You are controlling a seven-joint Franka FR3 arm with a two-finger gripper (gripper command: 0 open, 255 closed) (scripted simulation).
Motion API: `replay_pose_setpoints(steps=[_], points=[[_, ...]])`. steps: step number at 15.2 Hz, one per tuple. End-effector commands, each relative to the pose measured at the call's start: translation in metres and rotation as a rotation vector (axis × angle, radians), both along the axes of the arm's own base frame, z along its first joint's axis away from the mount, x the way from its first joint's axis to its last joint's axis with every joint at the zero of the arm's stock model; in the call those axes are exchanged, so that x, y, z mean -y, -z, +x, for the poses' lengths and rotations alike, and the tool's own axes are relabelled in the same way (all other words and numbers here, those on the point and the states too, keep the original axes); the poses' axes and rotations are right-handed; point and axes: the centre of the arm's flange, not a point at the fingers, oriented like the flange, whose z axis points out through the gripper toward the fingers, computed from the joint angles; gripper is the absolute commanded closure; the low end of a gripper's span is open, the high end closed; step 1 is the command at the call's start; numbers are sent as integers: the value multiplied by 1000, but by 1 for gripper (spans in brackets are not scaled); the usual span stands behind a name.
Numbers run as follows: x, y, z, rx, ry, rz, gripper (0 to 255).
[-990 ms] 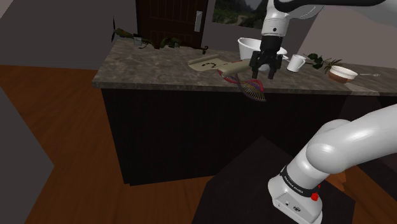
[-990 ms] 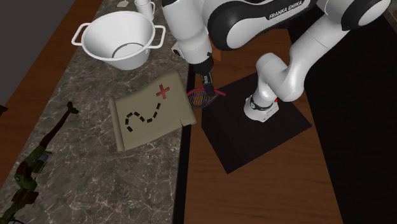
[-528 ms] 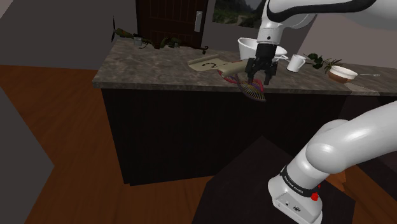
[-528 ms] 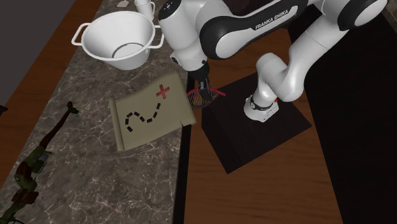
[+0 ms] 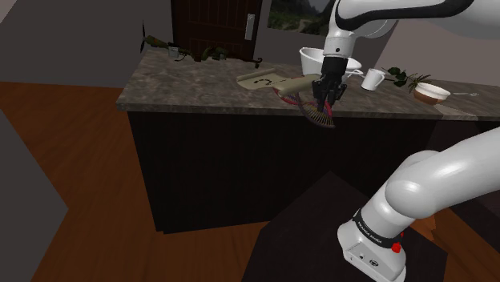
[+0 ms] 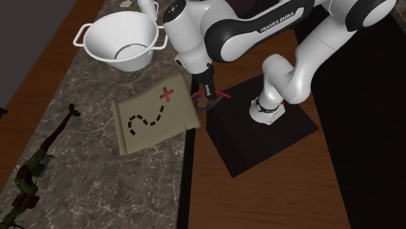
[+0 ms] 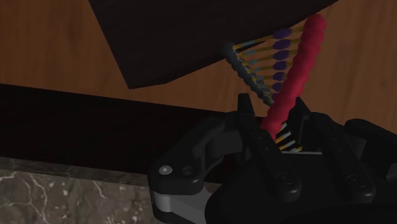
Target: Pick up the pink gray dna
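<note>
Black jaws clenched on the pink-and-grey DNA model (image 7: 299, 70) at the edge of the marble counter (image 5: 200, 84)

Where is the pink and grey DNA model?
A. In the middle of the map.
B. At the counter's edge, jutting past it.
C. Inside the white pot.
B: the DNA model juts past the counter edge, with the tool clasping it.
</note>
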Motion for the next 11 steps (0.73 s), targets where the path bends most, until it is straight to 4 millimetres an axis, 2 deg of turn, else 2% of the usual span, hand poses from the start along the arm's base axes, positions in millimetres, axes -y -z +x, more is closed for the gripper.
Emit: replay_pose_setpoints(steps=[1,4,11], points=[[0,0,0,0,0,0,255],[0,0,0,0,0,0,255],[0,-37,0,0,0,0,255]])
